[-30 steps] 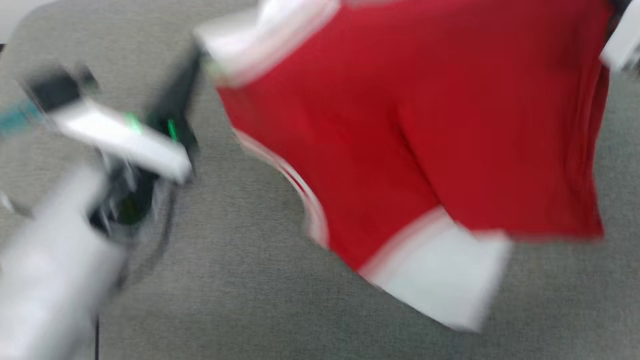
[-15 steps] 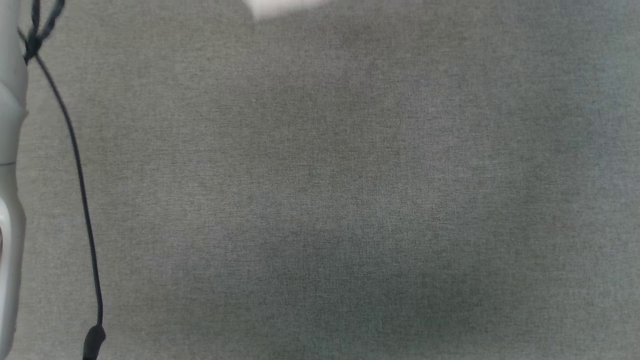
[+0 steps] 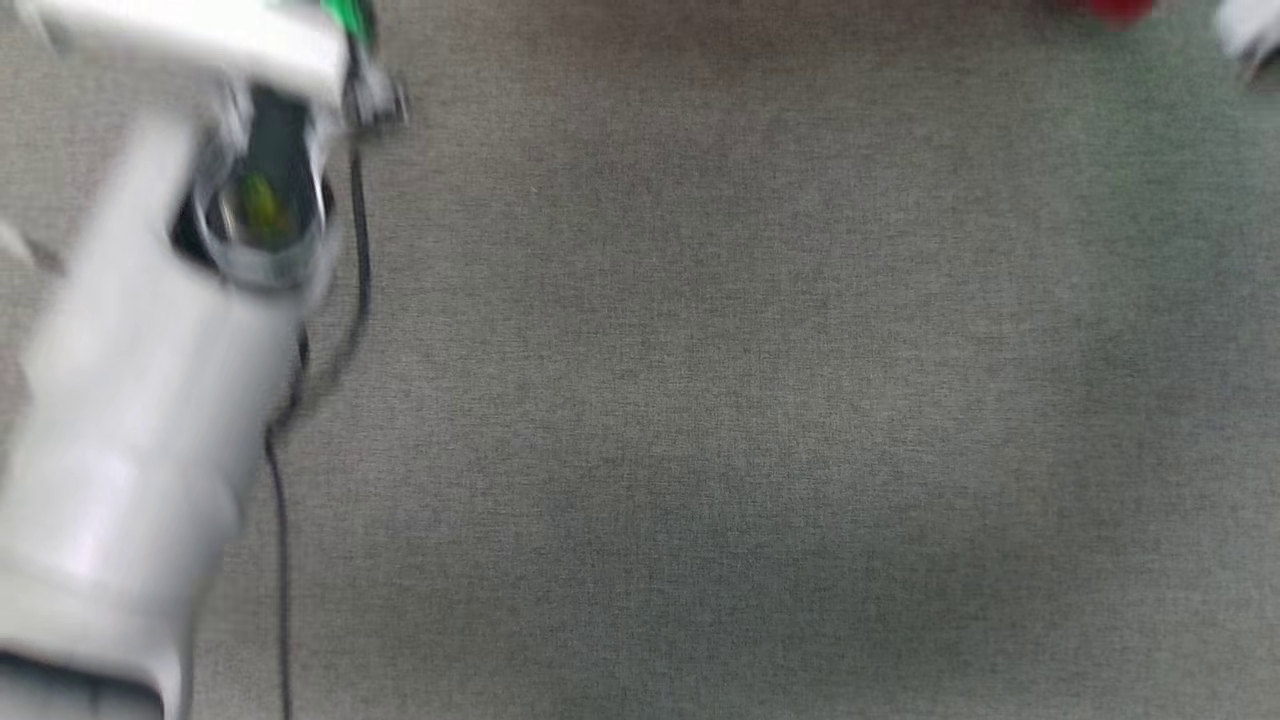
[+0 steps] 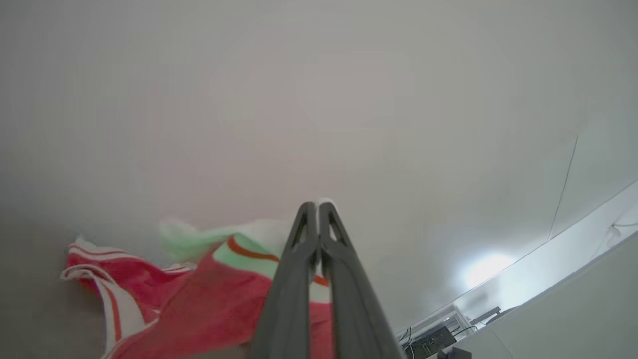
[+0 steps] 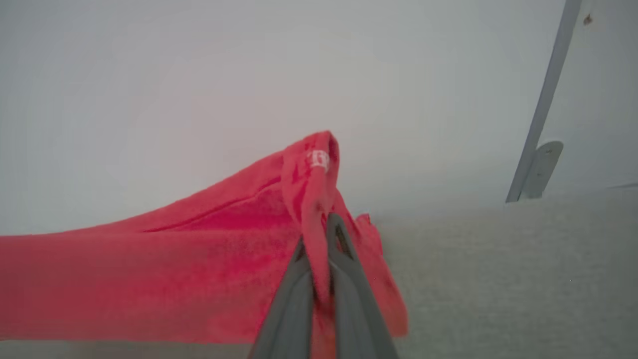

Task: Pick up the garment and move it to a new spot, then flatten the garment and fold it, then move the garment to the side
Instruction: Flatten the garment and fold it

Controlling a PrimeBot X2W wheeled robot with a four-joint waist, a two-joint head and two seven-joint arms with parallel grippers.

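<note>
Two grippers: both are gripping the garment (image 5: 199, 259) at separate points, so the cloth is stretching between them.
Left gripper (image 4: 316, 206): its fingers are pressing fully together on a white patch of the garment (image 4: 209, 304), close to the striped trim, probably at a sleeve.
Right gripper (image 5: 321, 234): its fingers are closing tight on a bunched red fold that is sticking up past the tips.
Garment position: it is hanging up off the gray worktop (image 3: 700, 400), as far as I can judge. In the head view a red sliver (image 3: 1100, 8) is showing at the top edge, beyond the blurred left forearm (image 3: 130, 420) and its cable (image 3: 355, 250).
Reason for the hold: two pinch points held well apart are likely keeping the shirt spread, so it can be carried and laid out flat at a new spot.
Writing: a small white mark (image 5: 319, 159) is showing on the red fold above the right gripper. It is too blurred to read.
</note>
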